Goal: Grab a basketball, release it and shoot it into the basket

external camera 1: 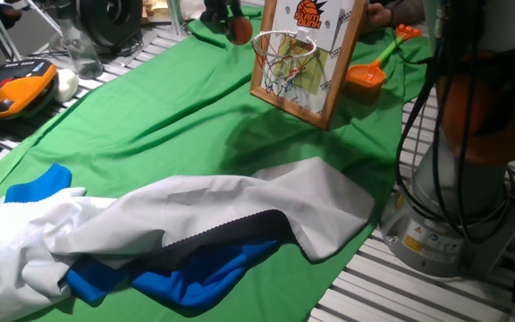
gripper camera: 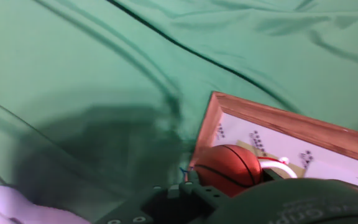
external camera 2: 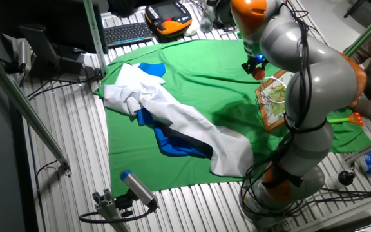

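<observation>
The basketball (external camera 1: pixel 241 32) is a small orange ball with dark seams, held in my gripper (external camera 1: pixel 232 25) above the green cloth, just left of the basket and about level with its rim. The basket (external camera 1: pixel 282 55) has a white rim and red, white and blue net on a wood-framed white backboard (external camera 1: pixel 316 36), which stands tilted on the cloth. In the hand view the basketball (gripper camera: pixel 229 169) sits right at my dark fingers (gripper camera: pixel 173 199), with the backboard's wood frame (gripper camera: pixel 278 121) above and right of it. In the other fixed view my gripper (external camera 2: pixel 255 67) holds the basketball (external camera 2: pixel 258 73) just beyond the basket (external camera 2: pixel 274 96).
A white and blue garment (external camera 1: pixel 195 224) lies crumpled on the green cloth (external camera 1: pixel 168 107) at the front. An orange toy shovel (external camera 1: pixel 370 72) lies right of the backboard. An orange teach pendant (external camera 1: pixel 16 89) and keyboard sit at the left. My arm's base (external camera 1: pixel 454 215) stands at the right.
</observation>
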{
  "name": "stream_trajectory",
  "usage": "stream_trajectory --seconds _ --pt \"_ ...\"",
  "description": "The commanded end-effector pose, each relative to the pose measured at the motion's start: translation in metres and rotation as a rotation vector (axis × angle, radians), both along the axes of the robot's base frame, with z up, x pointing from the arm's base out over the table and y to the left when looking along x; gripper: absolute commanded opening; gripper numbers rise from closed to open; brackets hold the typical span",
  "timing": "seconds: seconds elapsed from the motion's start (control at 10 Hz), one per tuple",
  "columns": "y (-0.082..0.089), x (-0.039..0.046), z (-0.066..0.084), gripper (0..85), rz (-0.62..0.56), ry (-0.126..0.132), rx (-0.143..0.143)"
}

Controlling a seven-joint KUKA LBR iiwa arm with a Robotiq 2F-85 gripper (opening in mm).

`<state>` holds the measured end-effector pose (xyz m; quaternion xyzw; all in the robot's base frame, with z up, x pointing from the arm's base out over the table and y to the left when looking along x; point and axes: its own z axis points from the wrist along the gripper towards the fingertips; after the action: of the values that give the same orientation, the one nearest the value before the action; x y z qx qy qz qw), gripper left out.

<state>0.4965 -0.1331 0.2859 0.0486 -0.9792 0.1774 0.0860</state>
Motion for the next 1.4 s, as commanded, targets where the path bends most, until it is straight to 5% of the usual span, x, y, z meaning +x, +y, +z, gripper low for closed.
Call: stream_trajectory --seconds 0.0,0.4,0.9,1.1,1.3 --pt "-0.004 -0.0027 0.000 0.0 0.011 0.000 0.003" --pt "-0.028 -0.0132 -0.001 0.0 0.056 0.000 0.039" --pt "-0.028 -0.0143 0.001 0.0 0.047 0.008 0.043" --pt "-0.028 -0.0143 0.001 0.0 -0.010 0.041 0.002" --pt "-0.028 -0.0143 0.001 0.0 -0.037 0.049 0.045"
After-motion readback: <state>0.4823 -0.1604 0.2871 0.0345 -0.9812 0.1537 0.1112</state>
